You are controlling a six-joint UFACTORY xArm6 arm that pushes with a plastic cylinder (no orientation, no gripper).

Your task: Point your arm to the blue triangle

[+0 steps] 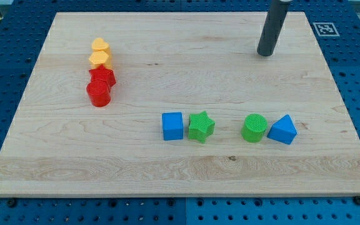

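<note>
A: Nearest the view's bottom, what do we have on the counter?

B: A row of four. Taking the blue triangle as our landmark, the green cylinder sits just beside it on the view's left, possibly touching; we cannot tell. Further left of the triangle come the green star and then the blue cube, those two side by side and nearly touching.

A: And where is my tip against the triangle?

B: Well apart from it, toward the view's top and slightly to the view's left, resting on bare wood. No block touches it. We carry no gripper, only the rod, so nothing is held.

A: What of the rest?

B: Far to the view's left of the triangle, and higher in the view, a tight column: a red cylinder, a red block behind it, then two yellow blocks. Their shapes are hard for us to make out.

A: So our count?

B: Two blue, two green, two red, two yellow: eight blocks.
</note>
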